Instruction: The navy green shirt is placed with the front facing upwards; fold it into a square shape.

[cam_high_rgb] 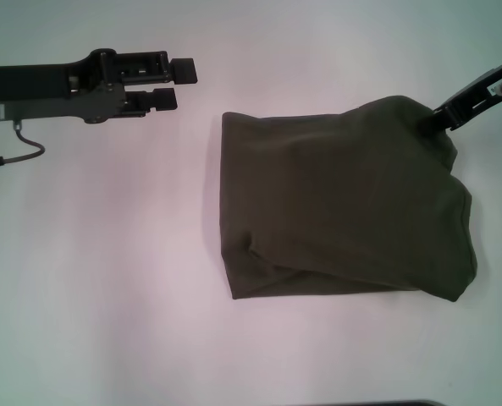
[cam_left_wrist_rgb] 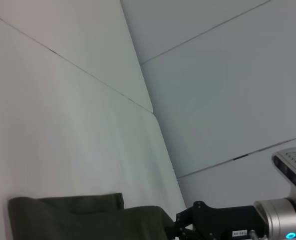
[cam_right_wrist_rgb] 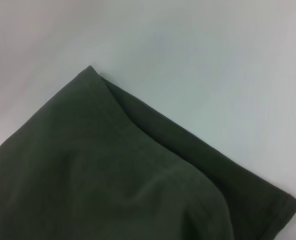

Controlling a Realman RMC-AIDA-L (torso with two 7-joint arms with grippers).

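Head view: the navy green shirt [cam_high_rgb: 344,199] lies folded on the white desk [cam_high_rgb: 107,279]; the right gripper [cam_high_rgb: 439,118] grasps its far right corner, the left gripper [cam_high_rgb: 170,85] hangs released, well apart. Left wrist view: the shirt's edge lifts. Right wrist view: hem layers sit uneven; lay them flush.

Right gripper [cam_high_rgb: 437,118]: fingertips buried in the far right corner of the navy green shirt [cam_high_rgb: 339,203], so their spread cannot be told; its arm is cut by the right edge. Shirt lettering, collar and label hidden within the folds. Left gripper [cam_high_rgb: 181,85]: body cut by the left edge. Dark object [cam_high_rgb: 420,403] at the near edge, too little visible to identify.
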